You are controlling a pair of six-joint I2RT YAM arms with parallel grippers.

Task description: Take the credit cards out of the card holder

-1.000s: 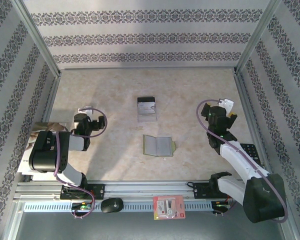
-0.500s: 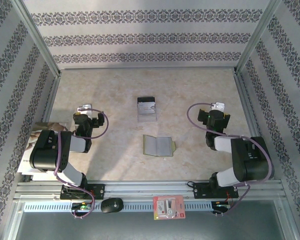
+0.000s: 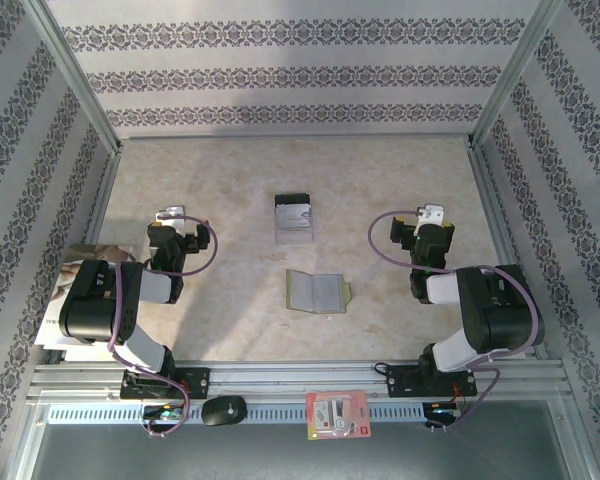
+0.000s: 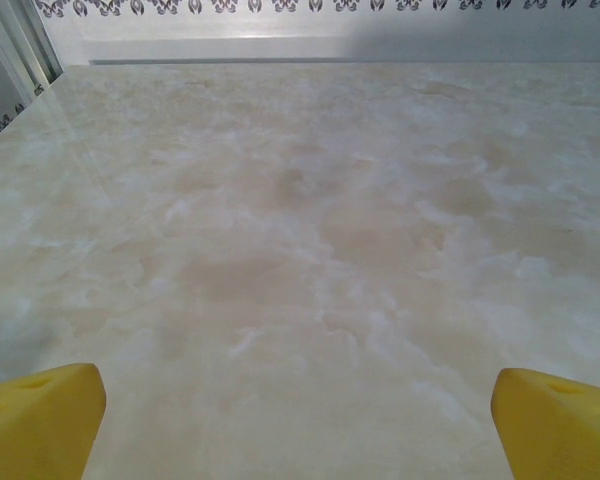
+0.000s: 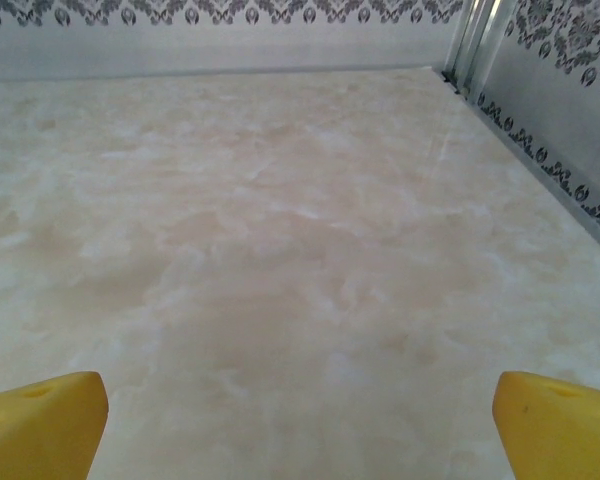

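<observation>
Hard to make out, top view: credit cards [image 3: 293,218] stacked just above frame centre, black band on top, count unreadable. card holder [image 3: 317,291] lies open and flat at centre, below cards and apart from them; pocket contents not discernible.
Wrist views: yellow fingertips [image 4: 40,425] cut off at bottom corners.
Jaws spread wide on left end effector [image 4: 300,430], holds nothing, bare desk [image 4: 300,200] ahead.
Same for right end effector [image 5: 300,430]: jaws wide apart, empty.
</observation>
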